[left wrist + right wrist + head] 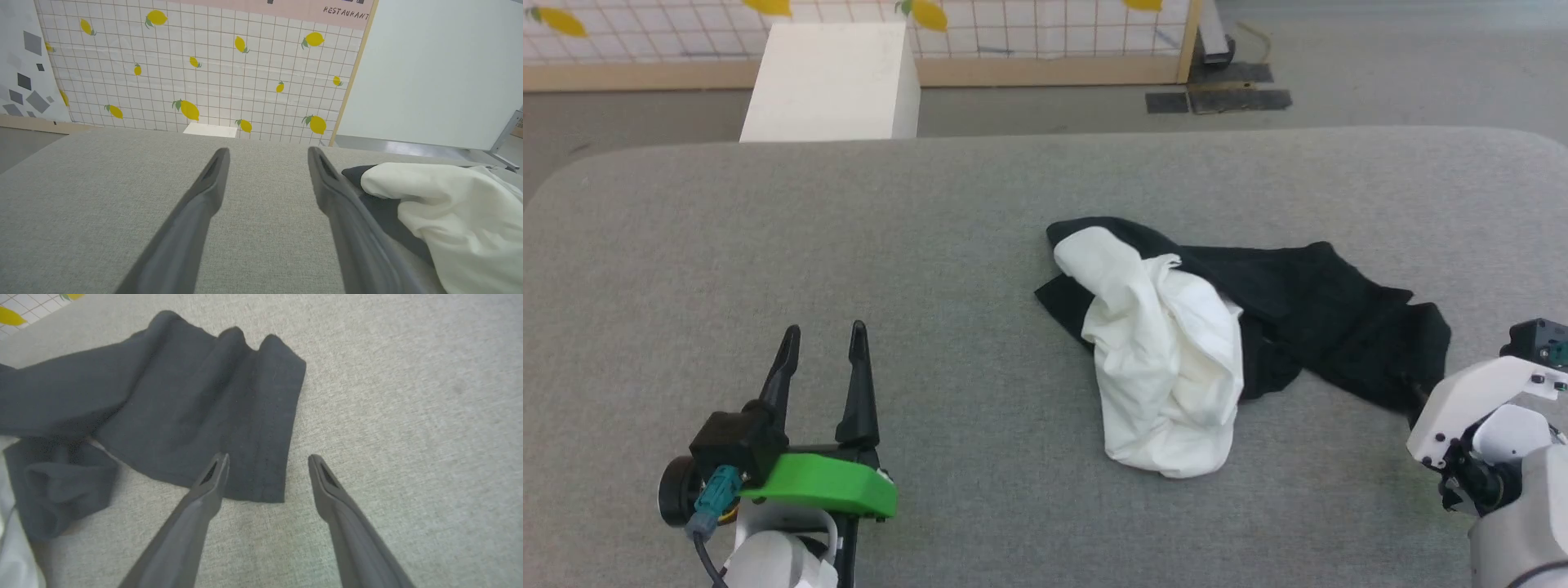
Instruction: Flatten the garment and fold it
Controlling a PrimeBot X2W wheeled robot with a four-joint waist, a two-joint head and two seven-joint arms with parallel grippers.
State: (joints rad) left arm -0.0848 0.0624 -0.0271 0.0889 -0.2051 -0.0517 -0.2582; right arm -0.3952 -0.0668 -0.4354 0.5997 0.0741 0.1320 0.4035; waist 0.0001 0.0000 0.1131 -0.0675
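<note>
The left gripper (821,343) and right gripper (267,459) both stand wide and empty, and the garment (1168,359) lies crumpled. The right gripper hovers at the black sleeve (245,396) and should pinch its hem squarely, then draw it outward.

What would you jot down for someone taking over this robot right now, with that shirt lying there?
Left gripper: open, empty, over bare table, left of the garment.
Right gripper: open, empty, fingers at the black sleeve end; contact unclear.
Garment: crumpled heap, white body bunched over black parts.
Done: nothing visible.
To do: spread it flat, then fold.
</note>
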